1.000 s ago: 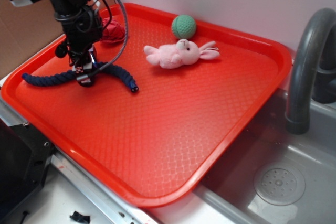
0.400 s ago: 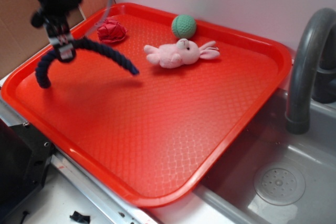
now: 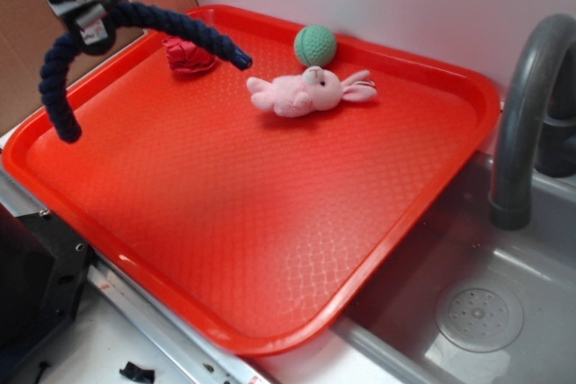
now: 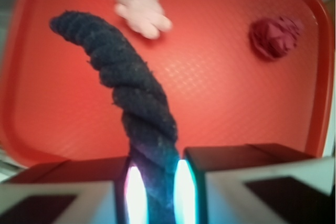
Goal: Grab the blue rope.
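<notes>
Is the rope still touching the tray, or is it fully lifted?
Apart. The exterior view shows the rope hanging from the claw, both ends dangling clear above the tray.

I see the rope (image 3: 135, 17) draped over the gripper (image 3: 83, 17) above the tray's (image 3: 270, 222) far-left corner, both ends hanging apparently clear of it, with the crumpled cloth (image 3: 187, 55), bunny (image 3: 306, 92) and ball (image 3: 315, 45) lying along the tray's back, sink (image 3: 477, 312) to its right.
</notes>
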### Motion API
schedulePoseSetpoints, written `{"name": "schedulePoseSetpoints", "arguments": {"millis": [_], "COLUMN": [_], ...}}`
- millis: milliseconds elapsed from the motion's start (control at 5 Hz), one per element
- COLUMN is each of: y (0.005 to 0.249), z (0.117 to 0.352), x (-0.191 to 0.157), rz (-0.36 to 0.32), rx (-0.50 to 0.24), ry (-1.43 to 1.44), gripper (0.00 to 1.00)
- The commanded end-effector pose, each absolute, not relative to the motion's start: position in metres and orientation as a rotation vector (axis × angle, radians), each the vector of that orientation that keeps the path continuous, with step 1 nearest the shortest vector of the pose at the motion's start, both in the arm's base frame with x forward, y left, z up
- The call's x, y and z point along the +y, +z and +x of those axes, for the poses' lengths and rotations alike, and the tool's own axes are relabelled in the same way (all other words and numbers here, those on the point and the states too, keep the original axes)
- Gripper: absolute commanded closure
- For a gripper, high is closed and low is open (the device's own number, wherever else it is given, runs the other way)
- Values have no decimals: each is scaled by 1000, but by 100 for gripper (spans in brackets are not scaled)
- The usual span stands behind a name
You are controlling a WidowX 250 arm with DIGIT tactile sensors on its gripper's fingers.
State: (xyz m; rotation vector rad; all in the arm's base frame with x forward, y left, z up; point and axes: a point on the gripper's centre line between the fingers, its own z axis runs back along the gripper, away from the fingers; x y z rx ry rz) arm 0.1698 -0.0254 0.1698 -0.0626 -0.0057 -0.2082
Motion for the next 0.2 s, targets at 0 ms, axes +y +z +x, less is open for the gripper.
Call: {"name": "schedulePoseSetpoints", "arguments": {"millis": [0], "y": [183], "z": [179], "x": [-53], "rz": [17], "rx": [-89], "ry": [-278], "gripper": [100]}}
